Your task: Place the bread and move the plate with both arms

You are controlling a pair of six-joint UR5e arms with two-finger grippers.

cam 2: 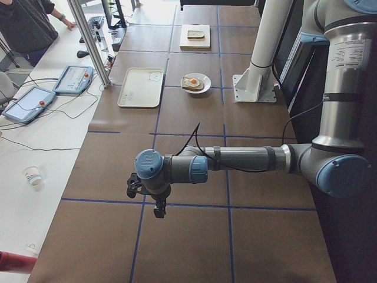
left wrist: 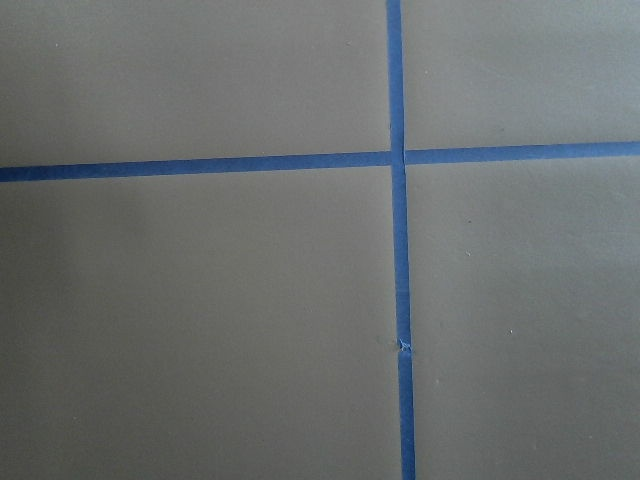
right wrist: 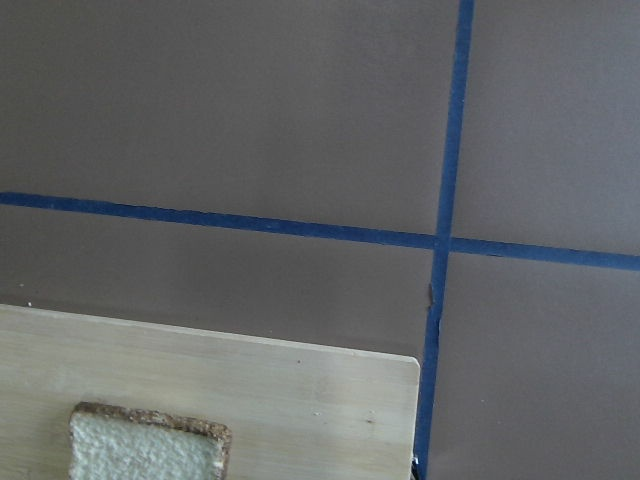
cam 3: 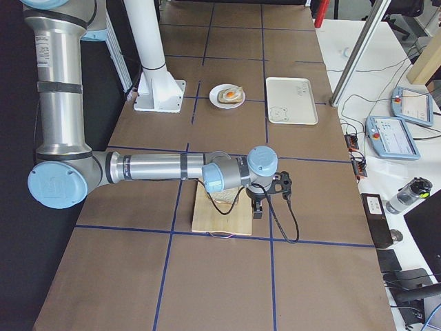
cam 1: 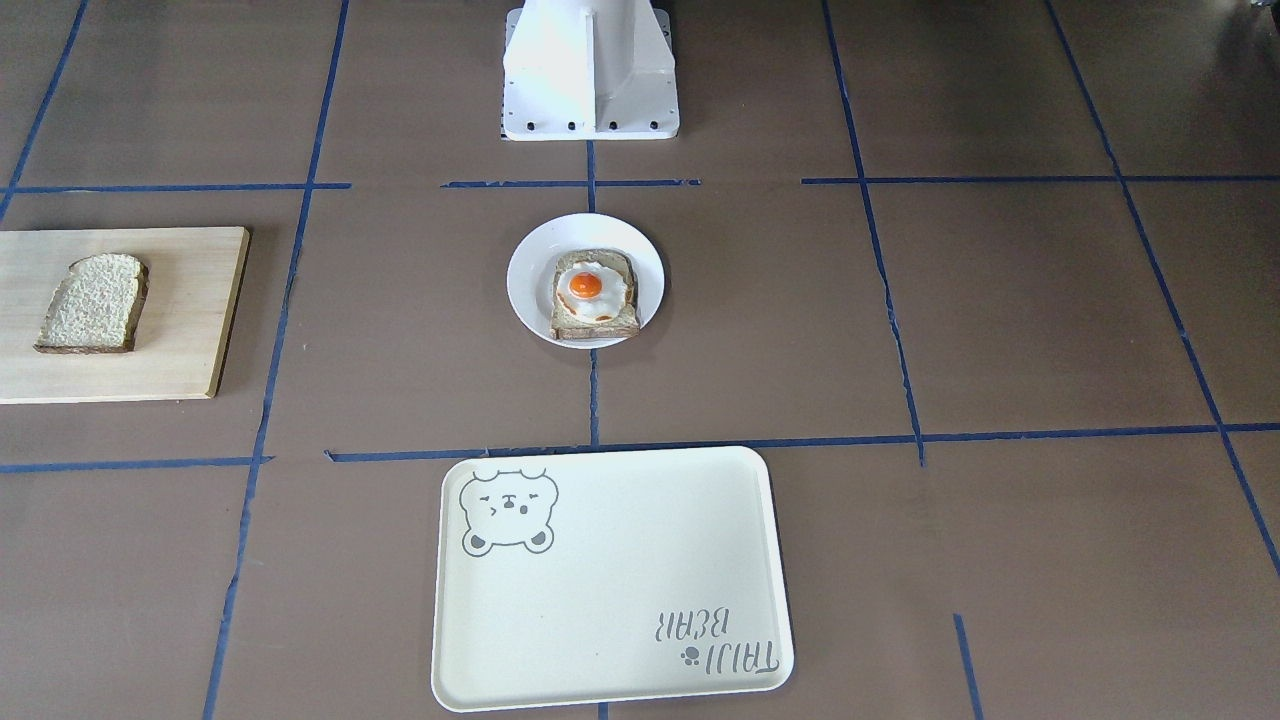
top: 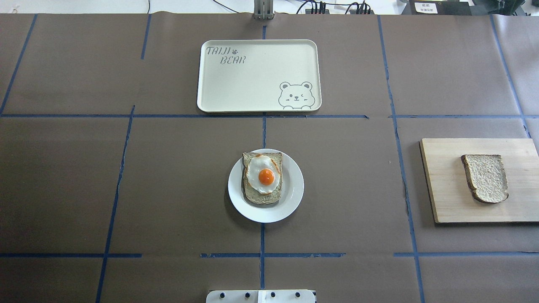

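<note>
The bread [top: 485,177] is a plain slice with dark crust. It lies on a wooden board [top: 446,198] at the table's right end, and also shows in the front view [cam 1: 92,302] and the right wrist view [right wrist: 148,443]. The small white plate [top: 292,189] sits mid-table and carries an egg-topped toast [top: 262,176]. The left gripper [cam 2: 158,209] hangs over bare table far from the plate [cam 2: 206,82]. The right gripper [cam 3: 258,210] hangs just past the board's outer edge. I cannot tell whether either gripper is open or shut.
A cream bear tray [top: 252,80] lies on the far side of the plate from the robot. The white base block [cam 1: 590,70] stands at the robot's side. Blue tape lines cross the brown table. Operator gear lies along the far table edge [cam 2: 70,79].
</note>
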